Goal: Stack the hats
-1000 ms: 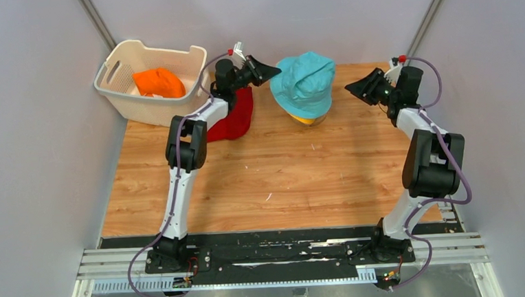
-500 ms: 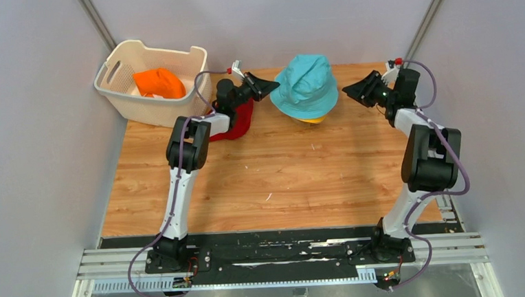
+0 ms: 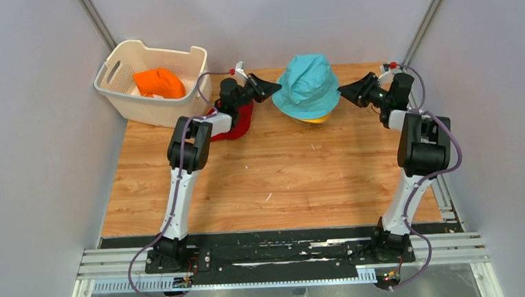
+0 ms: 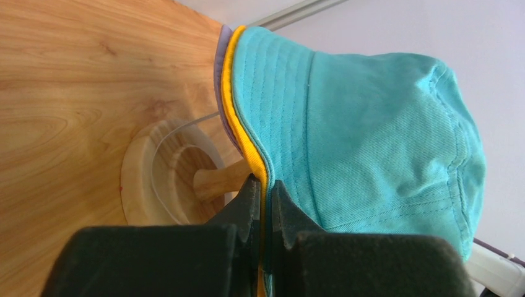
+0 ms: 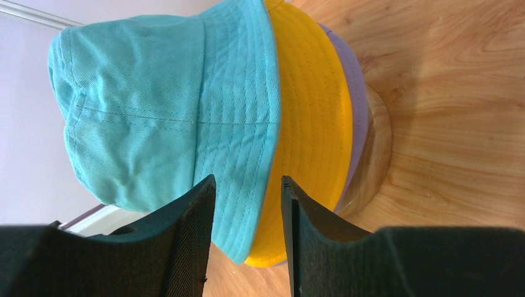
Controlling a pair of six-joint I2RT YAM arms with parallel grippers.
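Left fingers (image 4: 244, 207): pressed together on the brim of the teal hat (image 4: 371, 136), with the thin yellow edge of the brim beneath caught in the same pinch.
Right fingers (image 5: 198, 210): standing apart with a clear gap. The teal brim shows through that gap, and whether either finger touches it cannot be told.
Teal hat: the top of the stack, crown up, at the far middle of the bench (image 3: 282, 175), between the two arms. The left fingers are at its left brim and the right fingers at its right brim.
Yellow hat (image 5: 309, 124): directly under the teal one, its brim sticking out below the teal brim.
Lavender hat (image 5: 356, 105): the lowest of the three, only a strip of its brim showing under the yellow.
Wooden stand (image 4: 155, 179): carries the three hats. Its round base sits on the bench and its stem rises into the stack.
Red hat (image 3: 239, 121): lying flat on the bench under the left forearm, between the stack and the basket and apart from the stack.
Orange hat (image 3: 159, 82): inside the white basket (image 3: 140, 108).
Basket: at the far left corner of the bench.
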